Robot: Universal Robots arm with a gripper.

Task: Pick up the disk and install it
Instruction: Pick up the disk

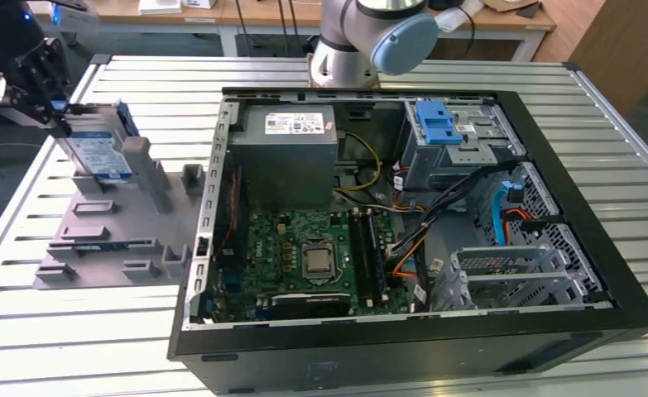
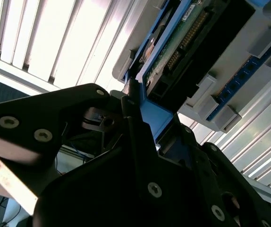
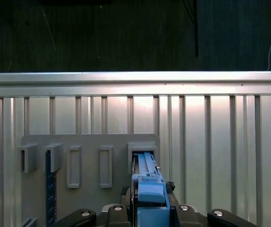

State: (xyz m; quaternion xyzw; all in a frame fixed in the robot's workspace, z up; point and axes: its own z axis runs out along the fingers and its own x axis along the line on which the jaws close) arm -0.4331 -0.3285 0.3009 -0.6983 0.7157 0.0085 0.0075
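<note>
Exterior view shows the black hand (image 1: 56,112) closed on the upper end of the flat silver metal disk with blue plastic rails (image 1: 98,153), which stands on edge in the grey plastic slotted fixture plate (image 1: 98,223), its long axis running from the hand down into that plate.

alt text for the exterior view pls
The gripper holds the upper end of the disk, which stands upright in a grey fixture plate at the exterior view's left. Beside it on the slatted metal table lies an open computer case, its motherboard and power supply exposed.
</note>
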